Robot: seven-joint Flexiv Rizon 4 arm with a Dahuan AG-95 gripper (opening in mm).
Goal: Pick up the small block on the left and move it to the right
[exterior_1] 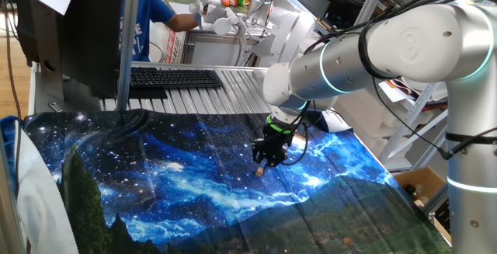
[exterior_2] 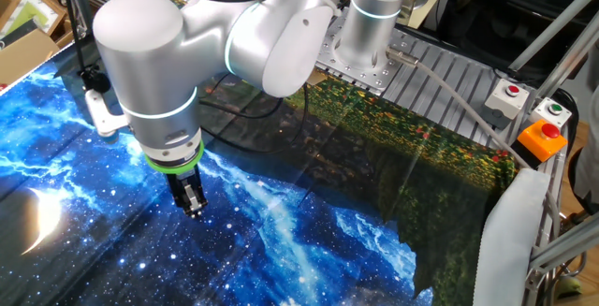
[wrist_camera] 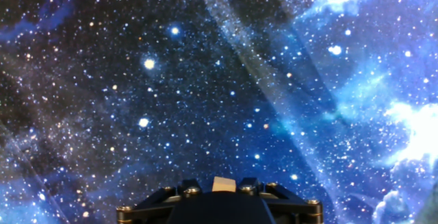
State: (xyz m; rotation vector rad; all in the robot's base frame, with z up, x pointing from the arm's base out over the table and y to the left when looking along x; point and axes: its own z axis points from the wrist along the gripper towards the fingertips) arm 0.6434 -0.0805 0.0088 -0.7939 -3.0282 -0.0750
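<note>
The small block [wrist_camera: 223,184] is a tiny tan cube held between my two black fingers at the bottom middle of the hand view. In one fixed view it shows as a tan speck [exterior_1: 260,172] at the tips of my gripper [exterior_1: 264,165], just above the blue starry cloth [exterior_1: 155,184]. In the other fixed view my gripper [exterior_2: 194,208] points straight down close over the cloth and the block is hidden by the fingers. The gripper is shut on the block.
The galaxy-print cloth [exterior_2: 309,222] covers the table. A black keyboard [exterior_1: 175,77] lies on the metal rails behind it. A box with red and green buttons [exterior_2: 529,105] and an orange stop button [exterior_2: 543,138] sits at the table's edge. A person in blue [exterior_1: 147,13] sits behind.
</note>
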